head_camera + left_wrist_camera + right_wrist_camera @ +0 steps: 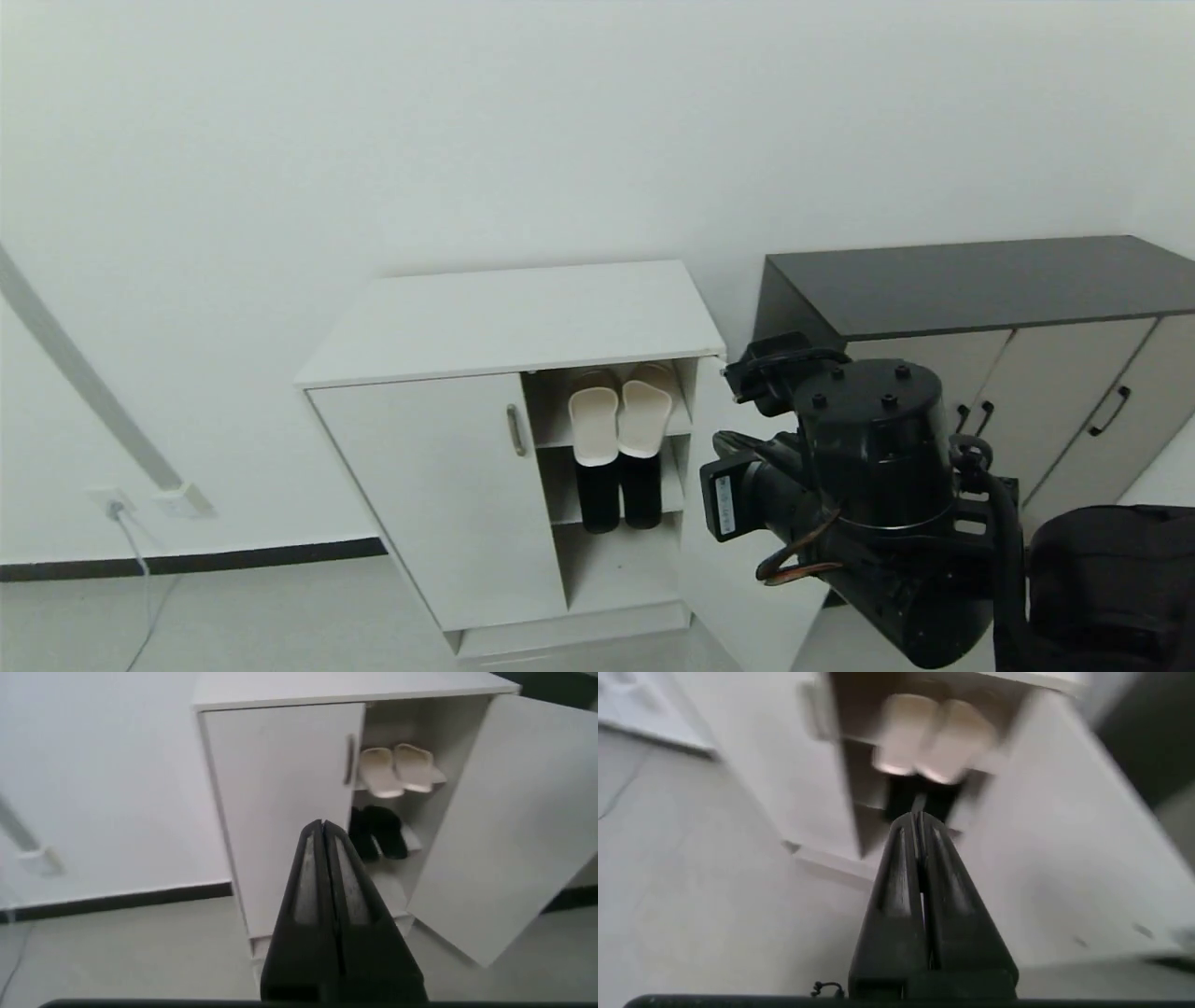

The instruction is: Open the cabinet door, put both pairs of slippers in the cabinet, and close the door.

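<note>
Closest to view, the right claw point(922, 826) has its fingers pressed together, holding nothing, and points at the cabinet point(504, 322). Likewise the left claw point(322, 835) is closed and empty. Inside, the white slippers point(621, 420) sit on the top shelf point(553, 439), with the black slippers point(618, 493) at 6 o'clock beneath them on the middle shelf point(563, 516). Its right door point(509, 821) hangs wide open; its left door point(439, 495) is closed. At 3 o'clock stands a dark-topped cabinet point(971, 280).

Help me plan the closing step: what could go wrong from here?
1. The white slippers and black slippers seem to poke out past the front of the cabinet, so the closing door might hit them or knock them out.
2. The right gripper, shut, points into the opening beside the door; the swinging door could catch that arm.
</note>
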Motion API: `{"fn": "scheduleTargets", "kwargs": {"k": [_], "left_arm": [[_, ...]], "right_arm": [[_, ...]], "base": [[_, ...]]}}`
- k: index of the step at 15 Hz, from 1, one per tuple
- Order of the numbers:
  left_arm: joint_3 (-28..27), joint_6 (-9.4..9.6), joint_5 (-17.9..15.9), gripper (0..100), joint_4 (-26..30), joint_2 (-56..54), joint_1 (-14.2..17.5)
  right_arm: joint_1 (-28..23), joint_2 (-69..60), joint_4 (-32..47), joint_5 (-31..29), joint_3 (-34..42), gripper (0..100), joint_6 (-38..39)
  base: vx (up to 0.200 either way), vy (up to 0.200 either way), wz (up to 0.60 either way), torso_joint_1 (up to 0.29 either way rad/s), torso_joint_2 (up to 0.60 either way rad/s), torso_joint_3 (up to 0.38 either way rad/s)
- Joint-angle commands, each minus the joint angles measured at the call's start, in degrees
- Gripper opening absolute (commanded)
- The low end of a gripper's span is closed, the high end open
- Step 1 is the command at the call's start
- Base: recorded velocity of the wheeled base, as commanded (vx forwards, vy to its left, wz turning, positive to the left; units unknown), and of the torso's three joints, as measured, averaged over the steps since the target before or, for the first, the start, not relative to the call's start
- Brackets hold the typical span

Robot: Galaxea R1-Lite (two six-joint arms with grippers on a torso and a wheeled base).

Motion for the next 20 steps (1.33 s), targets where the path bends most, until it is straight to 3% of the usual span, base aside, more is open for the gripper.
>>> {"fn": "scheduleTargets", "kwargs": {"k": [1, 6, 9, 11, 16, 20], "left_arm": [[0.01, 0.01, 0.01, 0, 0.02, 0.07, -0.06], [0.01, 0.01, 0.01, 0, 0.02, 0.07, -0.06], [0.01, 0.01, 0.01, 0, 0.02, 0.07, -0.06], [0.01, 0.01, 0.01, 0, 0.02, 0.07, -0.06], [0.01, 0.01, 0.01, 0, 0.02, 0.07, -0.15], [0.01, -0.08, 0.01, 0, -0.07, 0.07, -0.06]], "right_arm": [[-2.09, 0.31, -0.12, 0.06, -0.26, 0, -0.18], [-10.62, 7.34, -4.78, 0.06, -2.54, 0, -2.64], [-15.45, 11.38, -3.72, 2.08, -10.98, 0, -2.91], [-16.77, 12.0, -1.35, 2.44, -13.79, 0, -2.82], [-18.79, 13.58, -0.56, 2.44, -15.64, 0, -2.82], [-23.18, 16.92, 2.87, 4.72, -21.09, 0, -2.29]], "base": [[0.0, 0.0, -0.6, 0.002, 0.0, -0.002], [0.0, 0.0, 0.0, 0.0, 0.0, 0.0], [0.0, 0.0, 0.0, 0.0, 0.0, 0.0], [0.0, 0.0, 0.0, 0.0, 0.0, 0.0], [-0.2, 0.0, 0.0, 0.001, 0.01, 0.004], [0.0, 0.0, 0.0, 0.0, 0.0, 0.0]]}}
